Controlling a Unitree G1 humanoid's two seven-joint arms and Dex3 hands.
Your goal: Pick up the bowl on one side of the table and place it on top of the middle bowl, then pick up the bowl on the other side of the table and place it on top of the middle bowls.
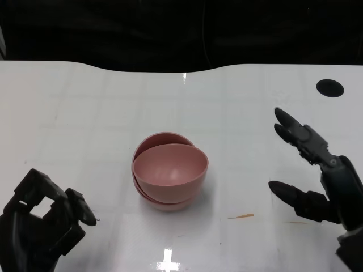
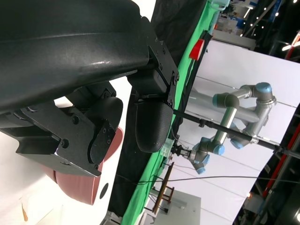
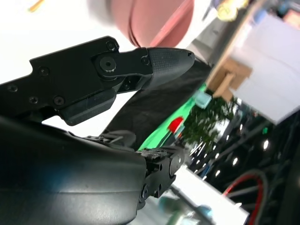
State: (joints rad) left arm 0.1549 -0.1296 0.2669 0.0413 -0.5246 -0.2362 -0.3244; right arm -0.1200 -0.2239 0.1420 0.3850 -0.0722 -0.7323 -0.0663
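Matte black hands (image 1: 39,224), segmented, screw-studded fingers (image 1: 295,133).

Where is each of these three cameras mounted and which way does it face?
Head view: high, looking down at the white table, pink stacked bowls, left hand and right hand.
Left wrist view: behind the left hand, facing the room.
Right wrist view: behind the right hand, likewise.
All three share the bowls.

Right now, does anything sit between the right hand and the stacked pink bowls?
Nothing visible does. Only bare white table lies between the open right hand and the pink bowls; an orange streak marks the surface nearer the robot.
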